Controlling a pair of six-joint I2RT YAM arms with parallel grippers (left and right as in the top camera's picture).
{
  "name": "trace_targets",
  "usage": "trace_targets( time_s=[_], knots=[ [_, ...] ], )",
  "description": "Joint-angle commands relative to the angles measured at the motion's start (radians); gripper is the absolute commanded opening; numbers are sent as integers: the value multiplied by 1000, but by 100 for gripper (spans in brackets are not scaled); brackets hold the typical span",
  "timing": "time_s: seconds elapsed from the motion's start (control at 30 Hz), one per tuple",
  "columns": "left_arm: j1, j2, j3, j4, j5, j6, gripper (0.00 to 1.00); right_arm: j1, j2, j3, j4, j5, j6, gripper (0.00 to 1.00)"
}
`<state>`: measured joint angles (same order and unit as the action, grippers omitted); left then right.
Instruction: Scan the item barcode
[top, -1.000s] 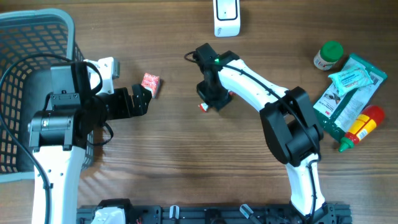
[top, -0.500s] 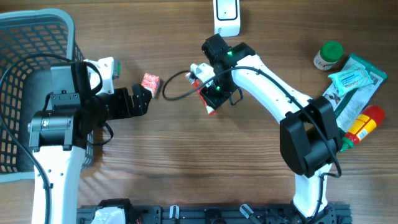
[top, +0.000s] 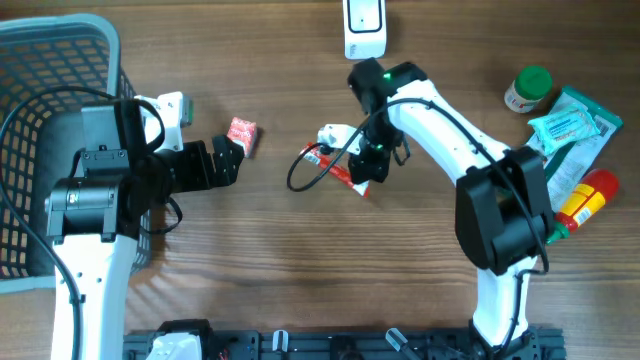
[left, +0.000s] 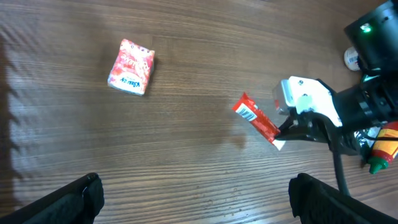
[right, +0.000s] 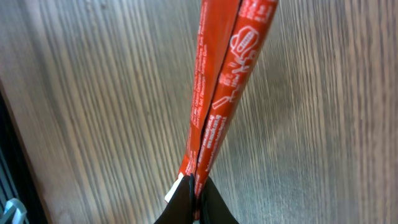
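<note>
Red sachet (right: 214, 93) is gripped by its end in the closed right pincer (right: 196, 198), over the middle of the worktop (top: 300, 270). So thin a hold may let it twist or slip, spoiling the scan. A white scanner (top: 364, 25) lies at twelve o'clock, unblocked; the left pincer (left: 199, 202) is spread open at nine o'clock.

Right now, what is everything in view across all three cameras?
wooden table: one, brown, under everything
basket: one, grey mesh, far left
scanner: one, white, top centre edge
small packet: one, red and white, left of centre
flat sachet: one, red, centre, gripped by one end
jar: one, green lid, far right
packages: at least two, teal and green, overlapping, right edge
bottle: one, red and yellow, beside packages
cable: one, black, by sachet
left tool: one, black, open
right tool: one, black, shut on flat sachet
</note>
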<state>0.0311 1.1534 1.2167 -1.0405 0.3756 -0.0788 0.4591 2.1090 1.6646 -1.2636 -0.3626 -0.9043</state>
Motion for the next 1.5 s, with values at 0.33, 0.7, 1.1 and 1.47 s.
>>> trace_targets(
  time_s=[0.33, 0.7, 1.1, 1.47],
  knots=[
    [0, -2, 7, 2, 16, 23, 100, 3, -50, 70, -11, 42, 352, 77],
    [0, -2, 7, 2, 16, 23, 100, -127, -476, 93, 29, 52, 792, 100],
    [0, -2, 7, 2, 15, 23, 100, -163, -496, -539, 525, -48, 1164, 100],
    [0, -2, 7, 2, 16, 23, 100, -92, -496, -785, 909, 109, 785, 97]
  ],
)
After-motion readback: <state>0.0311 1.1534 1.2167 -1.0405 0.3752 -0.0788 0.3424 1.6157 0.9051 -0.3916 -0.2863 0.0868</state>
